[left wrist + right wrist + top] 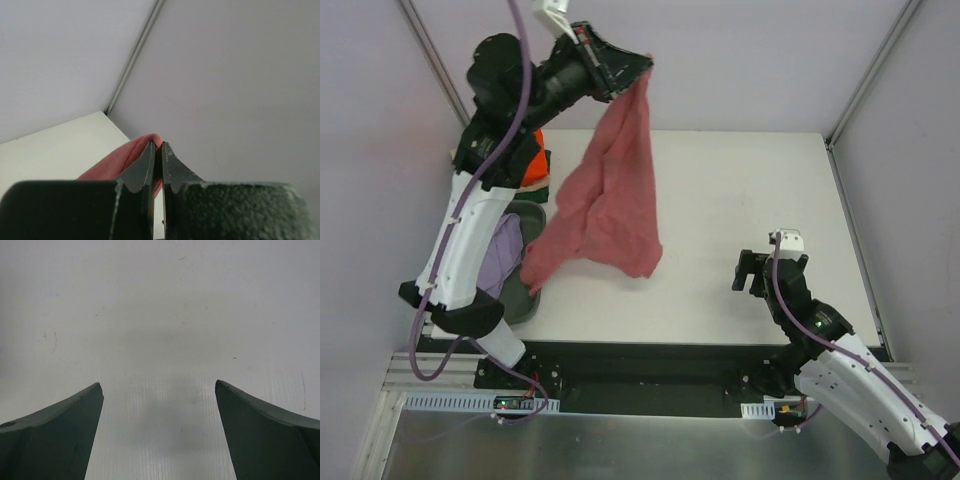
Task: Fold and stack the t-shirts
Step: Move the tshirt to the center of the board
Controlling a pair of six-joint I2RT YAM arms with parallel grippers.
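The dusty rose-red t-shirt (605,200) hangs from my left gripper (645,72), which is raised high at the back left and shut on the shirt's top edge. In the left wrist view the cloth (125,159) shows pinched between the closed fingers of that gripper (158,146). The shirt's lower end trails down towards the grey bin. My right gripper (757,272) is open and empty low over the white table at the right; its wrist view shows only bare table between its fingers, the gripper (159,385) spread wide. A lavender shirt (503,250), an orange one (532,160) and a dark green one (542,185) lie at the left.
The grey plastic bin (525,300) stands at the table's left edge under my left arm. The white table (750,190) is bounded by white walls with metal frame posts at the back corners.
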